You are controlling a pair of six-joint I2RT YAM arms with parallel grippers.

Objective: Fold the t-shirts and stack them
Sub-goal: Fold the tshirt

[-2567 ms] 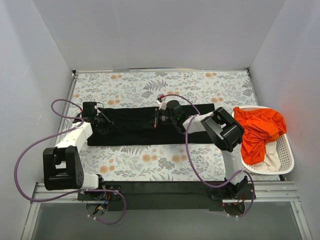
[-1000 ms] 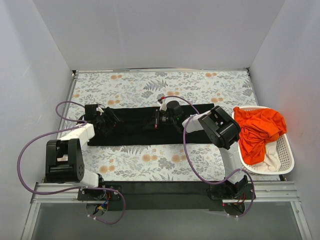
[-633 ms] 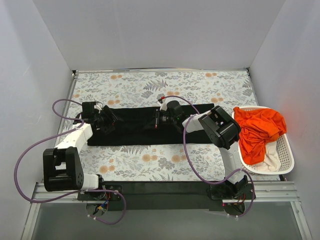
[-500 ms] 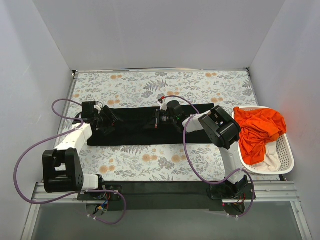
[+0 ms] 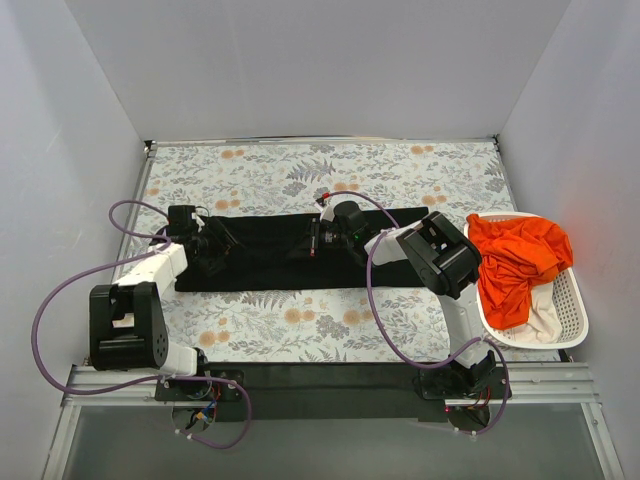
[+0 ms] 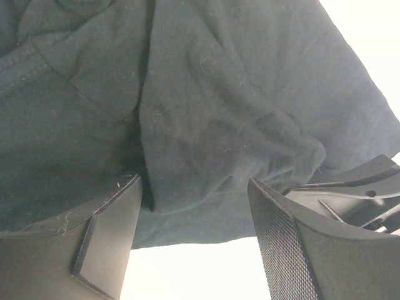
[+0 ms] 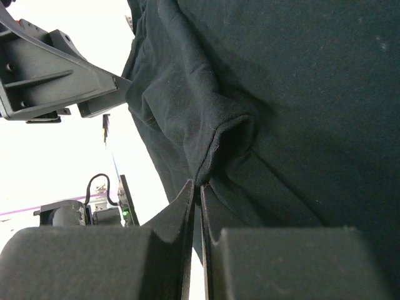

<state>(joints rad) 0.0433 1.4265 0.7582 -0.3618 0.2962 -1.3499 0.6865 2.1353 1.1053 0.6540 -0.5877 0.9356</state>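
A black t-shirt lies as a long folded strip across the floral table. My left gripper sits at its left end. In the left wrist view this gripper is open, its fingers standing wide either side of a rumpled edge of the black cloth without pinching it. My right gripper rests on the strip's middle. In the right wrist view it is shut on a raised fold of the black t-shirt.
A white slatted basket stands at the right table edge, holding an orange t-shirt over a cream one. Grey walls close in the table on three sides. Purple cables loop from both arms.
The left arm has shifted slightly back and forth at the shirt's left end, its jaws opening wider. The right arm has lowered slightly, then held still.
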